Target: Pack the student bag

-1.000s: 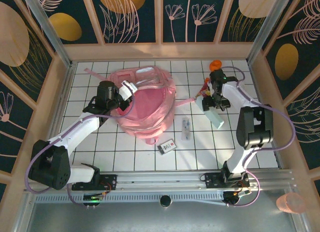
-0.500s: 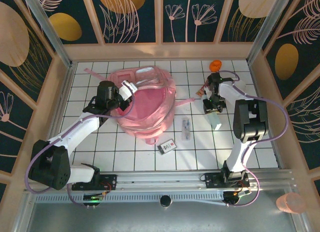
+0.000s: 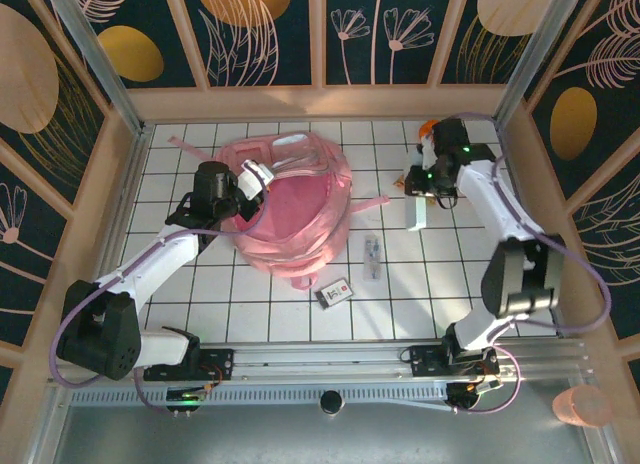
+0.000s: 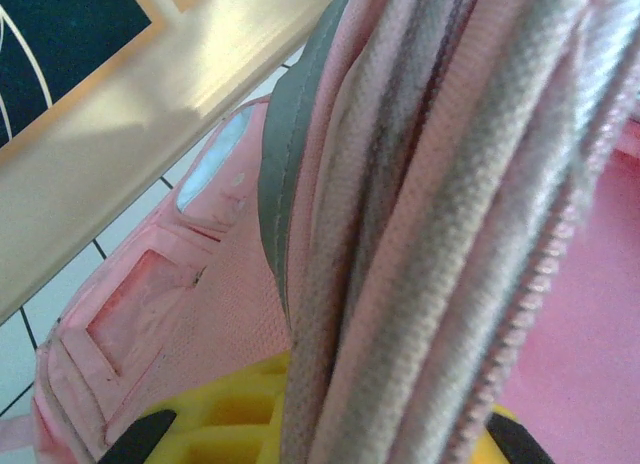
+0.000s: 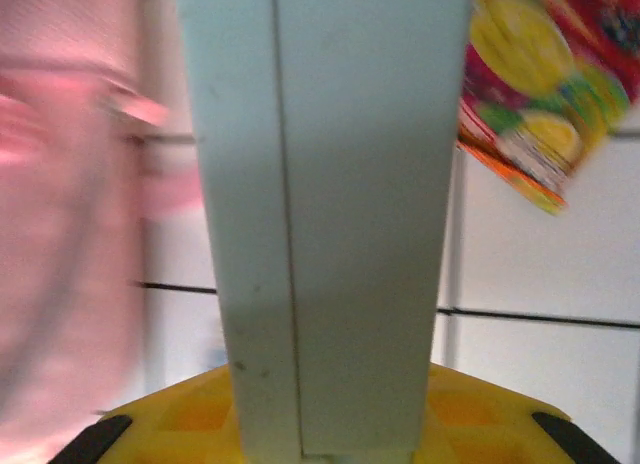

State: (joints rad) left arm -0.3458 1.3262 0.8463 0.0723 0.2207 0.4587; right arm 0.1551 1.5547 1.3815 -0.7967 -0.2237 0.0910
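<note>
The student bag [image 3: 300,209] is a big pink backpack lying open at the back left of the tiled table. My left gripper [image 3: 252,180] is shut on the bag's zip edge, whose folds [image 4: 430,234] run between its jaws. My right gripper [image 3: 428,182] is shut on a long pale green box [image 3: 417,215], held clear of the tiles to the right of the bag. In the right wrist view the box [image 5: 330,204] stands straight out from the jaws, with blurred pink bag fabric [image 5: 60,184] at the left.
A colourful snack packet [image 5: 540,84] lies just behind the held box. A clear slim pack [image 3: 372,255] and a small dark card-like item [image 3: 335,294] lie in front of the bag. An orange object [image 3: 432,128] sits at the back right. Wooden walls ring the table.
The right gripper closed on the pale box and lifted it off the tiles, swinging it back and slightly left. The left gripper and the bag have stayed put.
</note>
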